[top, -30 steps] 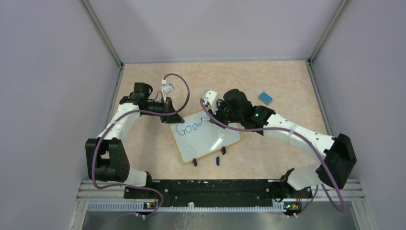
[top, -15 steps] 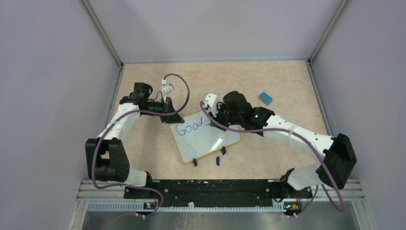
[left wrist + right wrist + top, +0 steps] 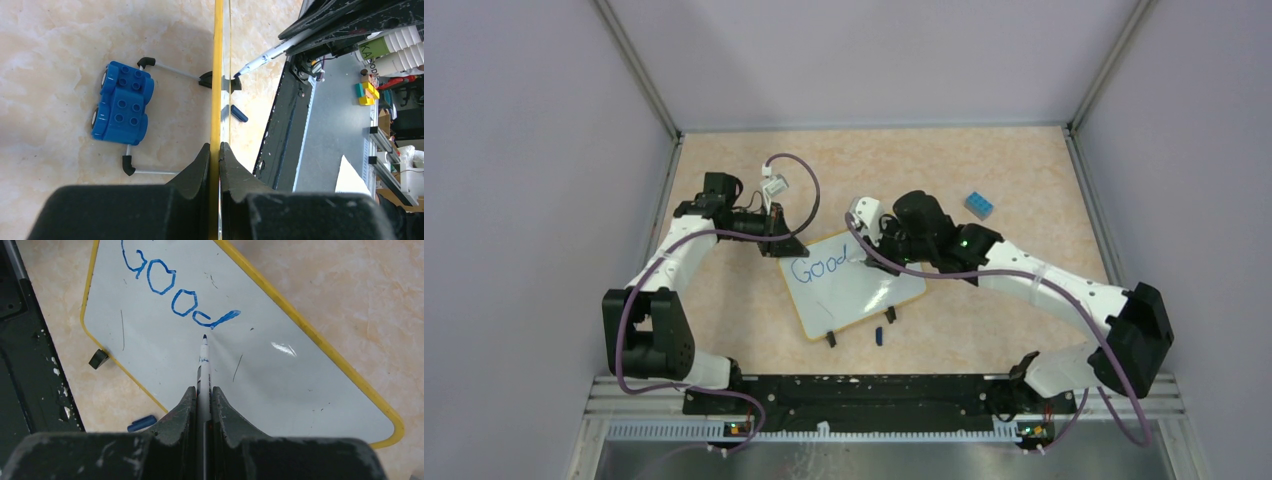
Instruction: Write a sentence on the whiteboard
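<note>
The whiteboard [image 3: 856, 290] lies tilted on the table, white with a yellow rim, and "Good" [image 3: 817, 268] is written on it in blue. My left gripper [image 3: 786, 243] is shut on its far-left corner; in the left wrist view the jaws [image 3: 218, 146] pinch the yellow rim [image 3: 218, 75] edge-on. My right gripper [image 3: 202, 390] is shut on a white marker [image 3: 203, 365]. The marker's dark tip points at the whiteboard [image 3: 280, 380] just below the tail of the "d" in "Good" [image 3: 165, 285]. Whether the tip touches the surface I cannot tell.
A small blue block [image 3: 980, 206] sits at the back right of the table, and another blue block [image 3: 121, 107] sits beside the board's wire feet. A blue marker cap [image 3: 878, 334] lies near the board's front edge. Grey walls enclose three sides; the black base rail [image 3: 864, 392] runs along the front.
My right arm has shifted slightly toward the near side with the marker. The lettering, the board and the left arm look the same.
</note>
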